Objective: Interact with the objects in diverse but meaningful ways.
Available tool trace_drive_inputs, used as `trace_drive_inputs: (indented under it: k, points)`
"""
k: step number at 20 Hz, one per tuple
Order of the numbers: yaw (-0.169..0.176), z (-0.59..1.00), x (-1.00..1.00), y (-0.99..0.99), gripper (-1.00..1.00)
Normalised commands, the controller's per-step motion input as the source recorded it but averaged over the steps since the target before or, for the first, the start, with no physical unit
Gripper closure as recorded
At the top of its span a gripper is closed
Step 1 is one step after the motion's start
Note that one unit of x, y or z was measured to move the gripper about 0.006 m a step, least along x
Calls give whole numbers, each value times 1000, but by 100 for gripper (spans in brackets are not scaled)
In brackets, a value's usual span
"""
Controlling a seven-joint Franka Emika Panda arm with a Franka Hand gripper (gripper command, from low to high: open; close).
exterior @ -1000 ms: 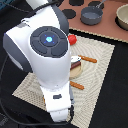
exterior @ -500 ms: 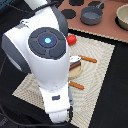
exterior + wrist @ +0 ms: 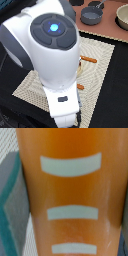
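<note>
The wrist view is filled by the yellow-orange bread loaf [image 3: 70,188], seen very close, with three pale score marks across it. It is held in the gripper. In the exterior view the white arm [image 3: 50,55] covers most of the woven mat [image 3: 100,65] and hides the gripper. The brown sausage [image 3: 89,60] lies on the mat just to the exterior view's right of the arm. A small orange piece [image 3: 80,86] pokes out beside the arm lower down. One grey handled pot stands at the back. The tomato and the silvery flat piece are hidden.
A tan bowl [image 3: 122,17] sits at the back on the exterior view's right, on a brown surface [image 3: 107,30]. The mat lies on a black tabletop [image 3: 117,100]. A grey-teal surface [image 3: 10,208] shows beside the loaf in the wrist view.
The arm has shifted a little up and to the exterior view's right, and now covers the red tomato that showed beside it before.
</note>
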Motion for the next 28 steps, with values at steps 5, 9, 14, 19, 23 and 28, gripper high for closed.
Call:
trace_drive_inputs:
  k: [5,9,14,19,23,28]
  points:
    - [21,981,-595,246,100]
    - [51,694,-891,286,100]
    - [28,180,-1000,174,100]
    - [0,-87,-1000,97,100]
    - [0,-235,-1000,75,100]
    - [0,-183,-1000,151,100]
